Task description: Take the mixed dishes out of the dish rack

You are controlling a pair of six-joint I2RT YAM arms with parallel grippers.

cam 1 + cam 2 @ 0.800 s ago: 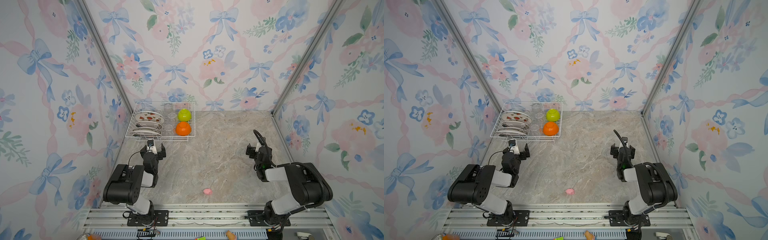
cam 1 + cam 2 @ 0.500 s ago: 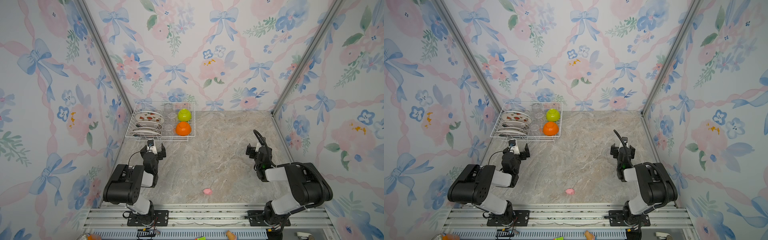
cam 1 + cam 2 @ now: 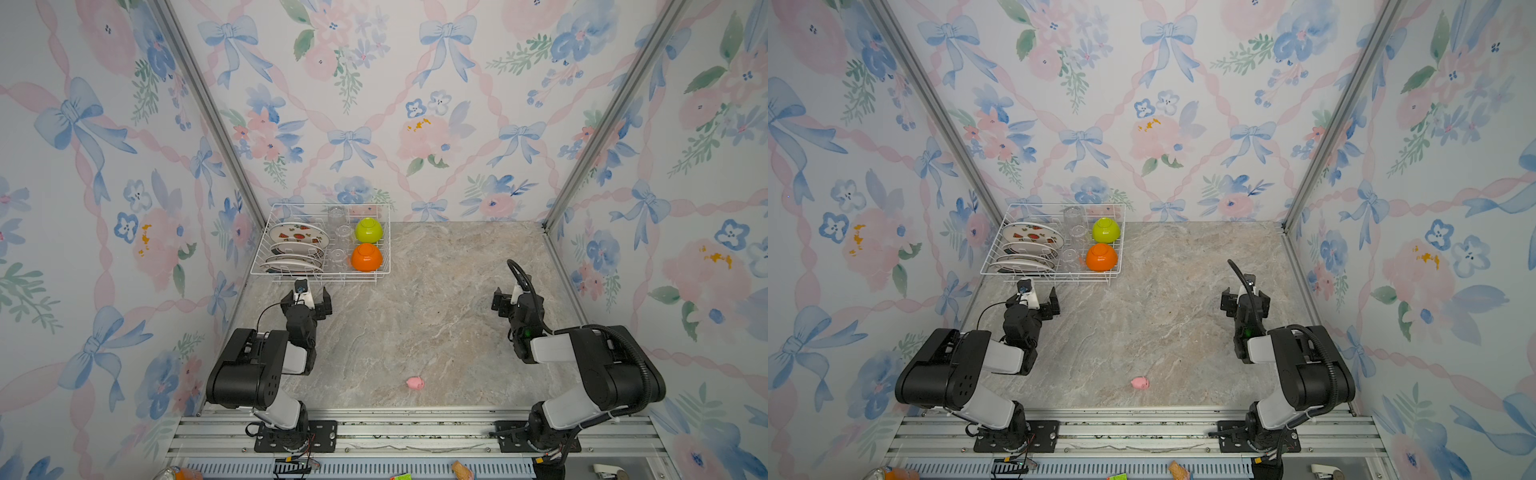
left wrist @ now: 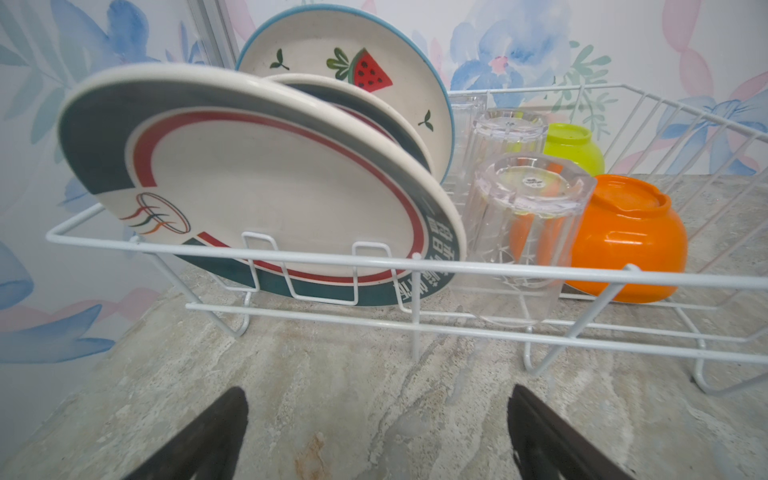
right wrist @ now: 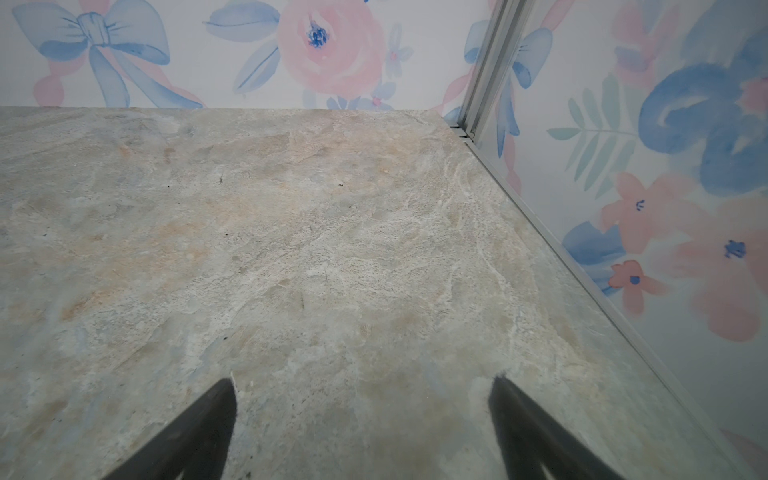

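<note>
Held in the dish rack (image 3: 320, 275), far left corner of the table (image 3: 436, 291): plates (image 3: 299, 237), glasses (image 3: 338, 232), lime-green bowl (image 3: 368, 230), orange bowl (image 3: 366, 257). Nothing is unloaded yet. The left gripper (image 3: 308, 296) and right gripper (image 3: 516, 297) are spread open, nothing gripped.

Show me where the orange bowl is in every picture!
In a top view: the orange bowl sits upside down in the rack's near right corner.
In a top view: the orange bowl, same corner.
Left wrist view: the orange bowl stands beside the nearest glass.
Right wrist view: not in it.
Shared landmark: the green bowl just behind it.
</note>
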